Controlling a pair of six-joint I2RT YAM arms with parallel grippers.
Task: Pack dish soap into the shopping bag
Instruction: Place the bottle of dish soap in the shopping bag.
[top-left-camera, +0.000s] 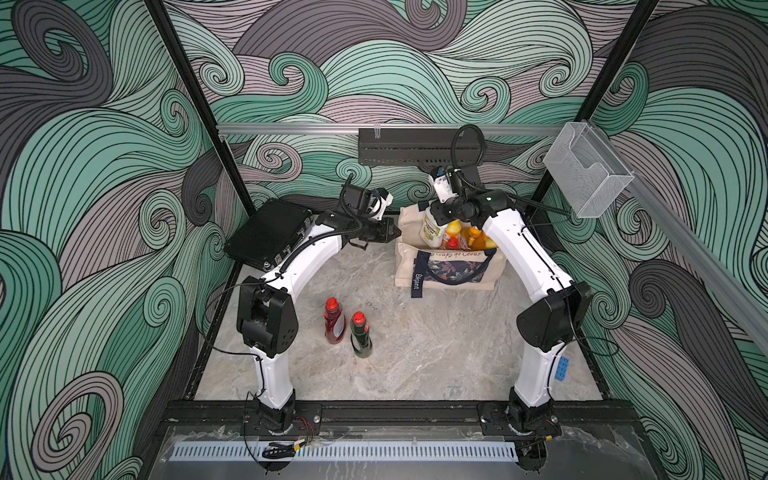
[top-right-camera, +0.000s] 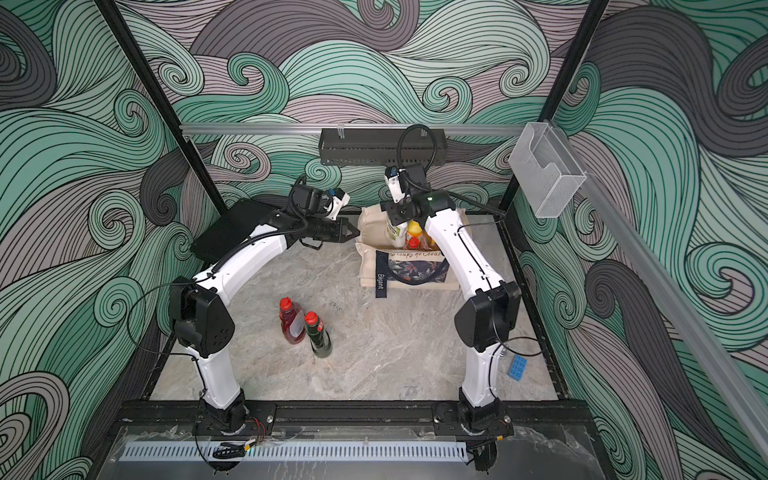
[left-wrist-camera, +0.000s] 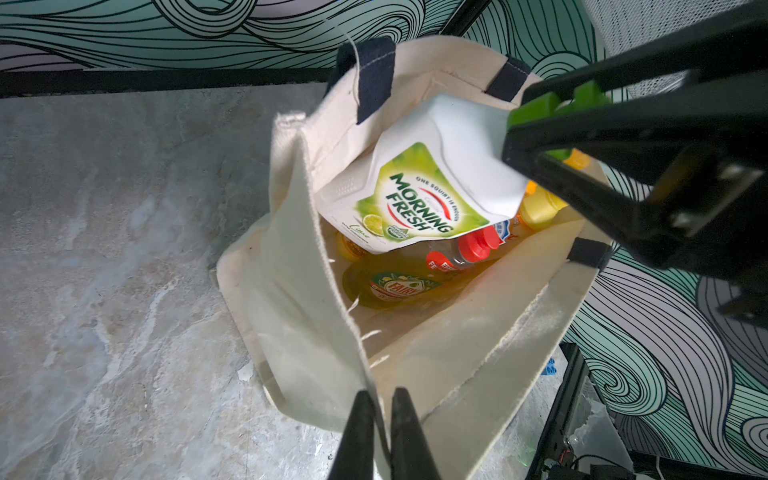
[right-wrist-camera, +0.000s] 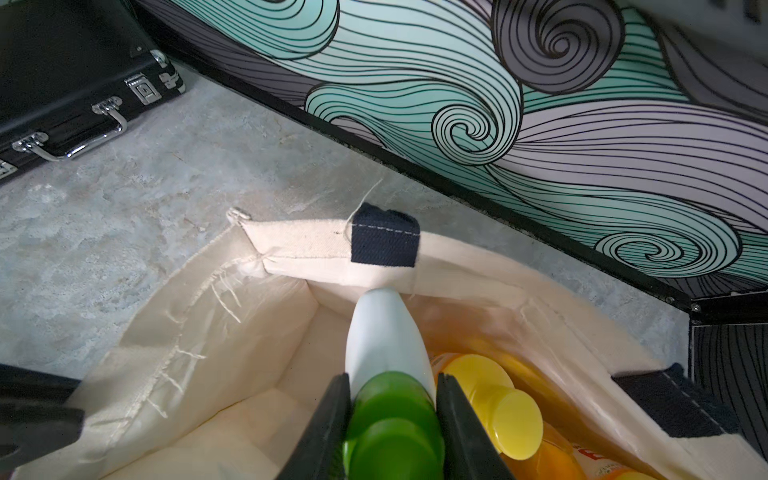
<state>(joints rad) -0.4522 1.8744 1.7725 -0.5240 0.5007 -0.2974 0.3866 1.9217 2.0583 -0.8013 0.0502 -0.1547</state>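
Fingers (right-wrist-camera: 328, 415) of the right gripper (right-wrist-camera: 392, 380) are closed narrow on the green cap (right-wrist-camera: 390, 419) of the white plastic dish soap bottle (left-wrist-camera: 436, 174); this bottle hangs tilted in the mouth of the cream canvas shopping bag (top-left-camera: 446, 272), which stands at about 1 o'clock on the marble-look surface (top-left-camera: 436, 353). The left gripper (left-wrist-camera: 384, 399) has its fingers (left-wrist-camera: 361, 428) pressed together on the bag's side edge, at the bag's 9 o'clock; it seems they nip the canvas to hold the mouth open.

Orange yellow-capped bottles (left-wrist-camera: 386, 286) are inside, to the right of the white one; a red bottle (top-left-camera: 335, 322) and a dark-green bottle (top-left-camera: 360, 336), both red-capped, stand close together at about 8 o'clock, not yet packed.

I judge the white bottle stiff, smooth and rather heavy with liquid; held only by the cap it can swing, so the neck under the cap is the safest place. The canvas is soft and would probably sag if let go.
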